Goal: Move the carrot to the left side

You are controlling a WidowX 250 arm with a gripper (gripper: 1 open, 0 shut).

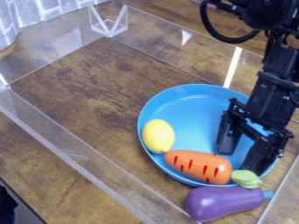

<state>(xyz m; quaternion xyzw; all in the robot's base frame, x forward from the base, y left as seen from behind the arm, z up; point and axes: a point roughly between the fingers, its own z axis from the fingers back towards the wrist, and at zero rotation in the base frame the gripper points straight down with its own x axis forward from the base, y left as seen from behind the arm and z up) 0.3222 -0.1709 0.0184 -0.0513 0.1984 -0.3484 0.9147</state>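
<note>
The orange carrot [200, 165] lies on its side at the front edge of a blue plate [193, 109], its yellow-green leafy top [247, 178] pointing right. My gripper [246, 147] stands open just behind and to the right of the carrot, pointing steeply down over the plate. One finger is near the carrot's leafy end, the other over the plate's bare surface. Nothing is held between the fingers.
A yellow lemon [158, 135] rests on the plate's left rim. A purple eggplant [222, 203] lies on the wood in front of the plate. Clear plastic walls [70, 149] ring the wooden tabletop [93, 87], which stretches bare to the left.
</note>
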